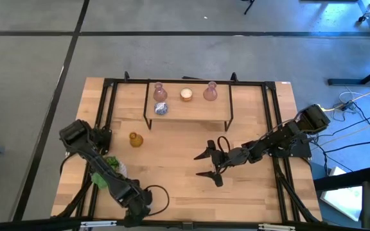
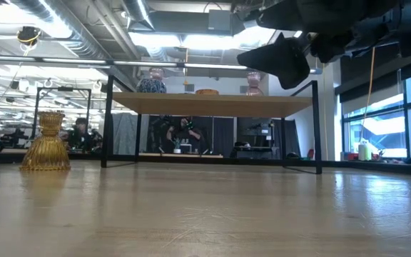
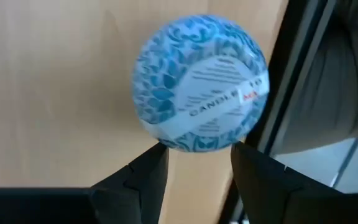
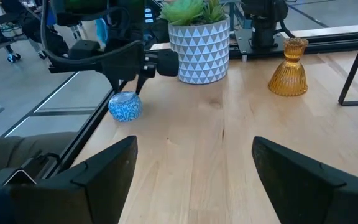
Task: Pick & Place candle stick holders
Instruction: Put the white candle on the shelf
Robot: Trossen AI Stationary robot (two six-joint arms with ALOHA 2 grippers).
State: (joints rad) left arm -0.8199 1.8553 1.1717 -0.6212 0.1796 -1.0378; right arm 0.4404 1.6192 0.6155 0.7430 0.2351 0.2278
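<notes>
Left gripper point(image 3: 194, 165), beside the succulent point(image 4: 197, 37), stands part open just above a blue round holder point(image 3: 201, 84) without pinching it. Right gripper point(image 1: 212, 165) hangs spread in front of the shelf point(image 1: 188, 106).

Four holders point(image 1: 185, 94) on wooden shelf point(image 1: 188, 109)

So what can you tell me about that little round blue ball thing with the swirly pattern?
The round blue-and-white patterned holder looks glassy, with leafy swirls and a pale label band reading "CANDLE" across it. It sits on the wooden table near the front left edge, beside the triangle-patterned plant pot. The left gripper is right over it, fingers part open; I can't tell whether they touch it.
</notes>
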